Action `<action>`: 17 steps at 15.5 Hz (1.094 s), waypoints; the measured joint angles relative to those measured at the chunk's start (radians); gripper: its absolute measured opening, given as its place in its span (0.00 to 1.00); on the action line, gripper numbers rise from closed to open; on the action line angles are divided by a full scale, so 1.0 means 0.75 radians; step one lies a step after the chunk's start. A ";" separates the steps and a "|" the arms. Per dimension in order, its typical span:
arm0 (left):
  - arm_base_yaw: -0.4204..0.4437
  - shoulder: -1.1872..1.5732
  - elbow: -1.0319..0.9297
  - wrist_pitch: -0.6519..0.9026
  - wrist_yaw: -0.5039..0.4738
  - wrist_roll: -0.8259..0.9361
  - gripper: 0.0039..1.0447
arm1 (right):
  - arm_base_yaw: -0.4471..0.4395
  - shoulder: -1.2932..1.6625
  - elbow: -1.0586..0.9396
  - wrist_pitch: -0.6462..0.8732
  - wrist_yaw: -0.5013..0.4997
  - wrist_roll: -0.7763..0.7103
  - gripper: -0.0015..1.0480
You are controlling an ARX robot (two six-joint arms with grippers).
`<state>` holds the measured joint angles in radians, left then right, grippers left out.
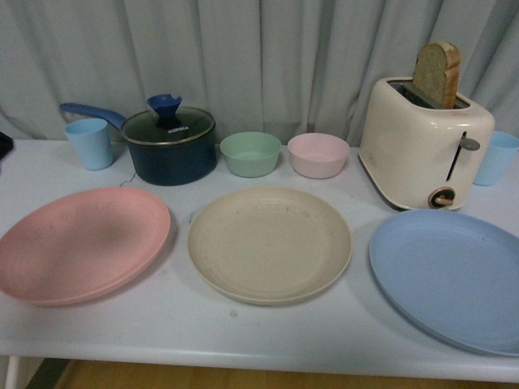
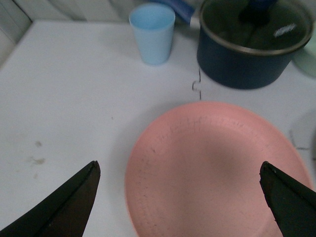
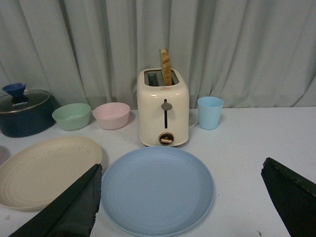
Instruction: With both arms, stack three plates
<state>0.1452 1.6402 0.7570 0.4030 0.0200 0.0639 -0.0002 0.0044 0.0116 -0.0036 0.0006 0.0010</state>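
Front view: three plates lie flat, hollow side up, in one row along the white table [image 1: 243, 336], none touching another. The beige plate [image 1: 269, 243] takes the middle. The pink plate [image 1: 81, 243] sits just left of it, and the blue plate [image 1: 454, 275] is on its right, partly cut off by the frame edge. All three are round, so none has a long axis or a heading to record. Their rims look level. Directly behind the beige plate stand a green bowl [image 1: 250, 154] and a pink bowl [image 1: 318, 156], side by side and upright. Behind it and to the left is a dark blue pot [image 1: 169, 150] with a glass lid. The pot's handle points left, away from the beige plate, toward a blue cup [image 1: 89, 143]. Behind it and to the right is a cream toaster [image 1: 422, 146], lever side facing the camera, with a slice of bread [image 1: 438, 74] standing upright in its slot. Only a dark bit of the left arm shows in the front view, at the left edge. Left wrist view: the left gripper [image 2: 180, 200] has its jaws spread wide with nothing held, and the pink plate lies between the two fingertips. They do not touch the plate. Right wrist view: the right gripper [image 3: 180, 202] is likewise spread wide and empty, framing the blue plate.
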 joint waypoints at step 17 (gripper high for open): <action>0.126 0.658 0.342 -0.230 0.076 0.044 0.51 | 0.000 0.000 0.000 0.000 0.000 0.000 0.94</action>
<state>0.2394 2.1338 1.0138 0.2302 0.0769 0.0971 -0.0002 0.0044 0.0116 -0.0036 0.0006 0.0010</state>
